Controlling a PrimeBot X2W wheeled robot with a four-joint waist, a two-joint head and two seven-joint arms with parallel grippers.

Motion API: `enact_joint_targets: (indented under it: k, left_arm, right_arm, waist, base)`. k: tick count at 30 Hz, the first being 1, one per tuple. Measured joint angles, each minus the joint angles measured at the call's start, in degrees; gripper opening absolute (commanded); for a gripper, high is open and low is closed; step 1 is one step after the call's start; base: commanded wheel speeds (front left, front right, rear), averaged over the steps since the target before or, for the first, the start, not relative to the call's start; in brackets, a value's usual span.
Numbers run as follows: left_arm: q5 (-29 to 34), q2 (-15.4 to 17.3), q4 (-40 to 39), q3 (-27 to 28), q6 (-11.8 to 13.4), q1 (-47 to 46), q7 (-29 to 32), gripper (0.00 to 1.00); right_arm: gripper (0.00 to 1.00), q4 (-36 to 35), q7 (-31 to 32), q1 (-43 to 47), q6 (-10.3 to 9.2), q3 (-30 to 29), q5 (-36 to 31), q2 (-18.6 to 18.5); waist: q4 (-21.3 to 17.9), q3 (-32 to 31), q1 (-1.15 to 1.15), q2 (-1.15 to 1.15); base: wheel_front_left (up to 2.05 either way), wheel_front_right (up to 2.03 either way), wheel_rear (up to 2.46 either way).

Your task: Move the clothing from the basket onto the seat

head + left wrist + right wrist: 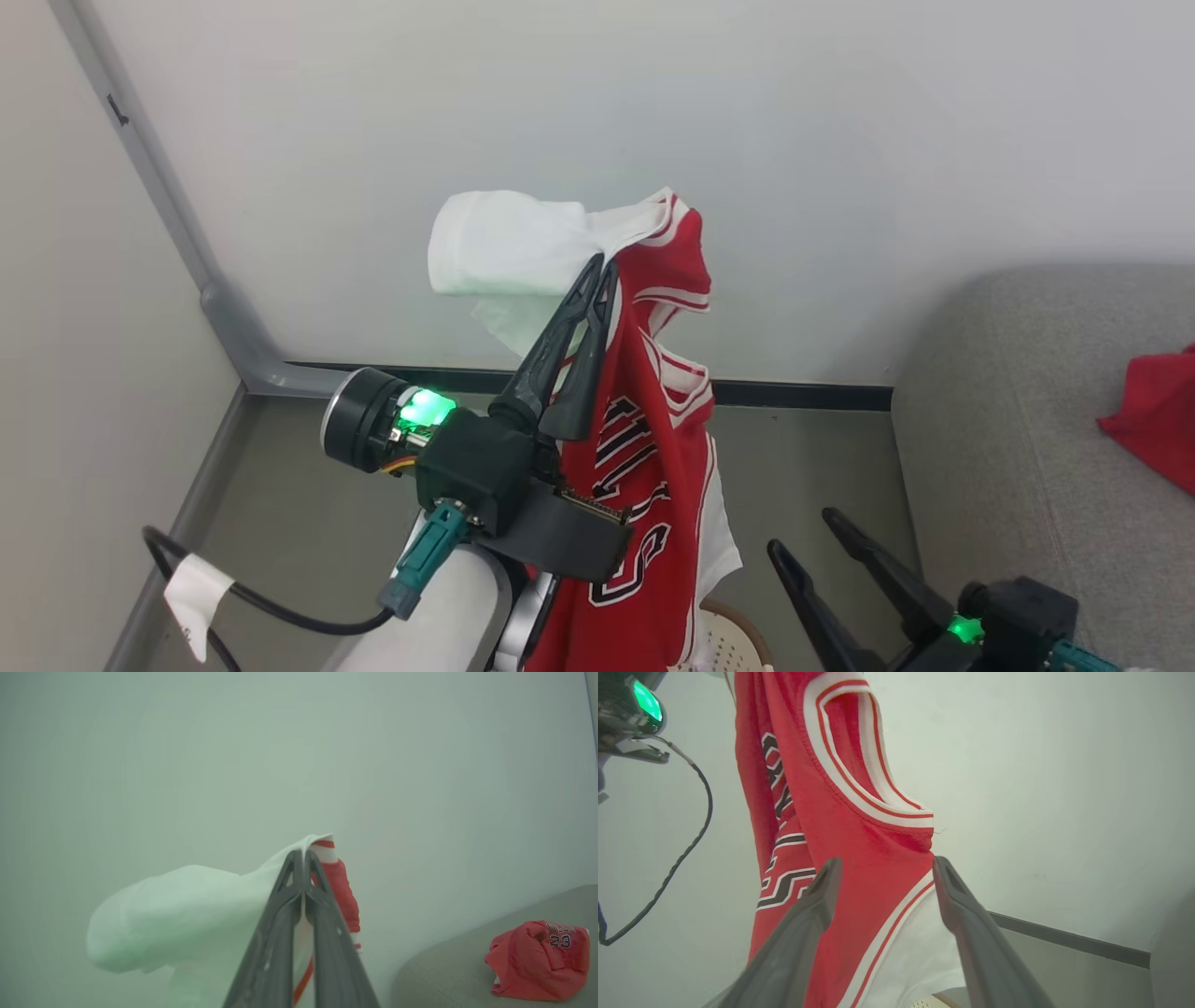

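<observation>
Mid-carry: left gripper (602,266) pinching the red jersey (653,439), dangling above the basket (742,639). Right gripper (803,530) spread, empty. Next, I reckon: close the right gripper on the jersey, then release with the left.

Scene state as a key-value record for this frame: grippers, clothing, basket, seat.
left gripper: shut on jersey, raised high
jersey: red and white, hanging down toward the basket
right gripper: open, low, holding nothing
basket: part of rim visible under the jersey; contents hidden
seat: grey, at right
red garment: lying on the seat
status: one garment on the seat, jersey not yet over it
</observation>
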Motion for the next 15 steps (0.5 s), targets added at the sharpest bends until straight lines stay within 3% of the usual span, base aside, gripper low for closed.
enact_joint_targets:
  k: [8,15]
  left_arm:
    - [-0.9,0.0,0.2,-2.2,0.0,-2.3,1.5,0.00]
    - [-2.8,0.0,-1.3,-5.6,0.0,-3.2,2.5,0.00]
  right_arm:
    - [1.00,0.4,1.0,-4.2,0.00,8.1,0.1,1.0]
    - [1.00,3.5,1.0,-8.7,0.00,10.2,0.6,2.9]
  waist:
    - [1.7,-0.2,0.00,0.00]
    - [2.9,-0.1,0.00,0.00]
  base:
    - [0.00,0.00,0.00]
    - [0.00,0.00,0.00]
